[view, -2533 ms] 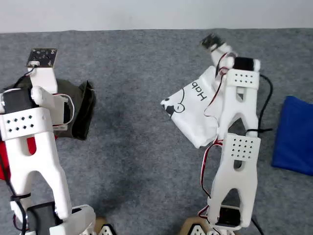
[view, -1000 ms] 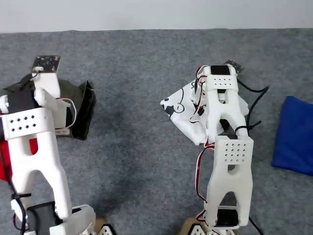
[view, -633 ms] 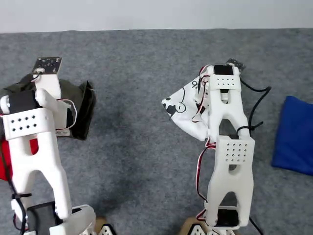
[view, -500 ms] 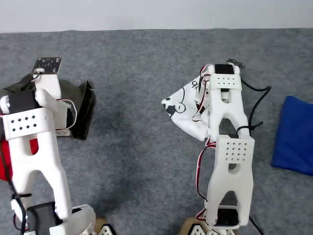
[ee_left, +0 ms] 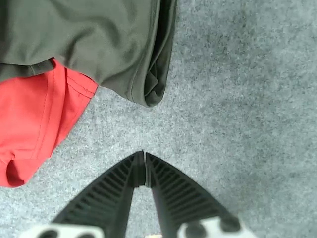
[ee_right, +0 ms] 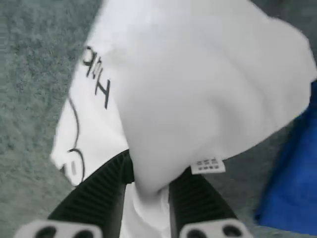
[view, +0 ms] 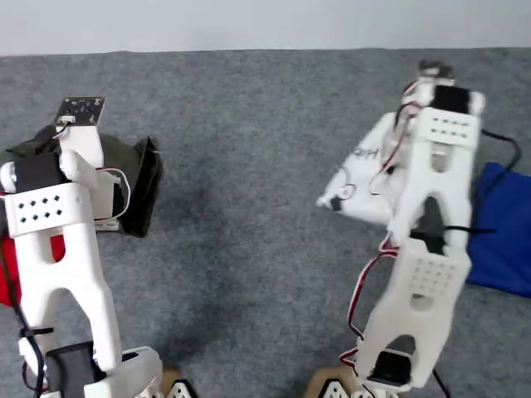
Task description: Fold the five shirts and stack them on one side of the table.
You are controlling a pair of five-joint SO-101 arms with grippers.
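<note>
white shirt [view: 365,174] bunched at 2 o'clock, pinched in my right gripper [ee_right: 151,174], I judge for relocating | blue shirt [view: 502,240] just beside, 3 o'clock | left gripper [ee_left: 144,163] pressed together, empty, parked by olive shirt [ee_left: 89,39], 9 o'clock

The left arm [view: 58,249] and right arm [view: 423,274] are white plastic shells with grids of small holes, black servo blocks and thin red, white and black cables behind the jaws, which are black, ribbed and tapered.
</note>
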